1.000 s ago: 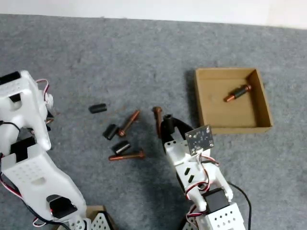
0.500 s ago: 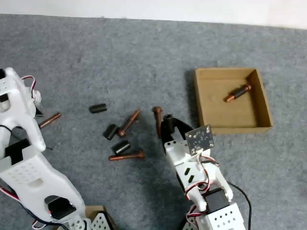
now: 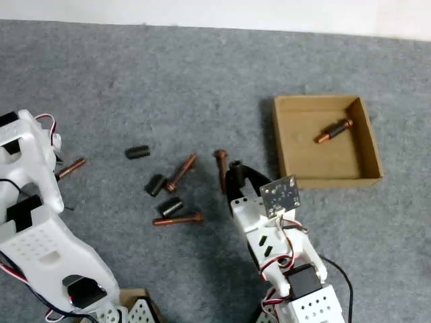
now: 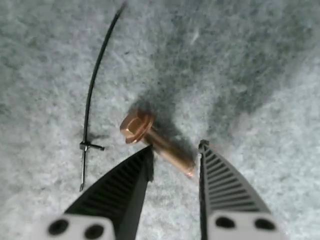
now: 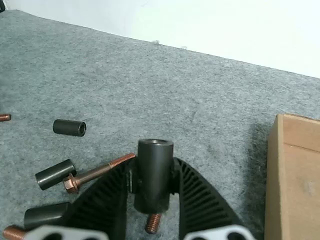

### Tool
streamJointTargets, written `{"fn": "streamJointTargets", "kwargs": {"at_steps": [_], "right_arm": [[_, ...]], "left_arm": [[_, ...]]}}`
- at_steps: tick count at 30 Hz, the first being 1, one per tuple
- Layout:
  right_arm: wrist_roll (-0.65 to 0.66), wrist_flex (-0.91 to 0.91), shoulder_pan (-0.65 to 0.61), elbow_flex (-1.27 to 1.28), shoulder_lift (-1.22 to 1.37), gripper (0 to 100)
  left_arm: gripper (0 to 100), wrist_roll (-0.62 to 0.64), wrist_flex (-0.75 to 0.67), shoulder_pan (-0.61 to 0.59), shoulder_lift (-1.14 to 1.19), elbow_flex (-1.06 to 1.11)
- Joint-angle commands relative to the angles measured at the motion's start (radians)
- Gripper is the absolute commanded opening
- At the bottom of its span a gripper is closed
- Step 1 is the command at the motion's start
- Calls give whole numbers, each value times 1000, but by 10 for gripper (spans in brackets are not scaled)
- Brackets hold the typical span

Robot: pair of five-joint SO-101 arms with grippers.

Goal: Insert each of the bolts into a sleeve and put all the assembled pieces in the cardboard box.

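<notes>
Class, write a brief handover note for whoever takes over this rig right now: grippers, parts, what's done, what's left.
Left gripper: open, fingers either side of a bolt lying flat.
Right gripper: shut on a sleeve, held upright.
Between the arms: three loose bolts and three loose sleeves.
Done: one assembled piece lies in the cardboard box.
Left: four bolts to sleeve, then box.

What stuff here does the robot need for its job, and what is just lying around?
For the job:
- four loose bolts
- three loose sleeves
- gripped sleeve
- cardboard box
- finished piece inside the box

Just lying about:
- black cable tie beside one bolt
</notes>
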Motion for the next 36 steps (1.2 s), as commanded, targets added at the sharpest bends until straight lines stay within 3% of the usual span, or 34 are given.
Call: {"fn": "streamJointTargets", "kwargs": {"at_steps": [1,7,15,28,36], "right_arm": [[8,2,8,79,-28,6],[8,2,8,79,-28,6],[8,2,8,79,-28,6],[8,2,7,79,-28,6],[8,2,7,79,-28,6]], "left_arm": [[147,9,-68,-12,-15,24],[147,9,-144,-7,-15,104],[147,6,-137,-5,-15,124],[147,6,6,-5,-22,116],[147,9,-28,-7,-15,120]]}}
